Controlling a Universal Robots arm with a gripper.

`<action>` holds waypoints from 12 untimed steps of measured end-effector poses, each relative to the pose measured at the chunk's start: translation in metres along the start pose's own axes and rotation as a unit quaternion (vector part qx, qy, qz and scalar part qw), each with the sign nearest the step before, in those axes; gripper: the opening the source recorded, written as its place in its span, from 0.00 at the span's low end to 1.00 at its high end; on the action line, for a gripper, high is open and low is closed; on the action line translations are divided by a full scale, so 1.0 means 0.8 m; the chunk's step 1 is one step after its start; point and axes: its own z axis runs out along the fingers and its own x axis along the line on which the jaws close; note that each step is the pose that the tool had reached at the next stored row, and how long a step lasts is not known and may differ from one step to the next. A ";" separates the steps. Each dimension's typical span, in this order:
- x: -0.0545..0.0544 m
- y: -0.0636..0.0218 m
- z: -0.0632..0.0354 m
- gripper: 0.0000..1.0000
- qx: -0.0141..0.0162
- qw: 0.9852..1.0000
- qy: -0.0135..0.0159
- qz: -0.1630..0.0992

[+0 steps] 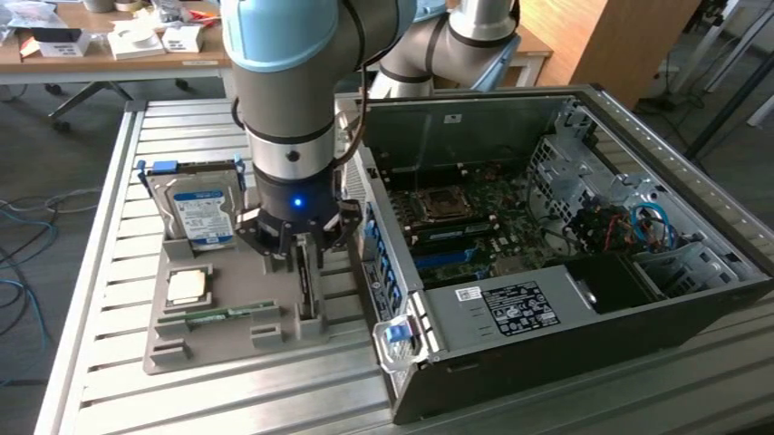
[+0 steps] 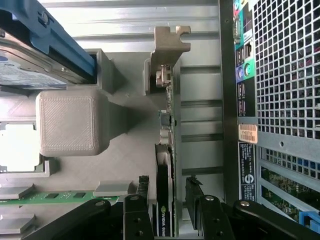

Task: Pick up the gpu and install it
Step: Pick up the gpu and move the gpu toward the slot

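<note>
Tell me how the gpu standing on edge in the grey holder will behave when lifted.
The gpu looks like a rigid board: probably stiff, not floppy. Thin and on edge, it could tip once out of the grey holder's slot. Its metal bracket likely weights one end; the open gripper straddles the other.

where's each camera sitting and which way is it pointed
Exterior view: off the arm and raised, looking down on the table, gray holder, open computer case; the arm shows down to its gripper.
Wrist view: on the wrist, looking past the open jaws that straddle the gpu standing on edge in the holder.
Both share the gpu, holder, hard drive and case.
</note>
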 end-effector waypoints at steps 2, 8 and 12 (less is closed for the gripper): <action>0.001 0.001 0.001 0.43 0.000 1.000 0.000 0.000; 0.004 0.004 0.005 0.43 0.000 1.000 0.000 0.000; 0.004 0.005 0.008 0.43 0.000 1.000 0.000 0.000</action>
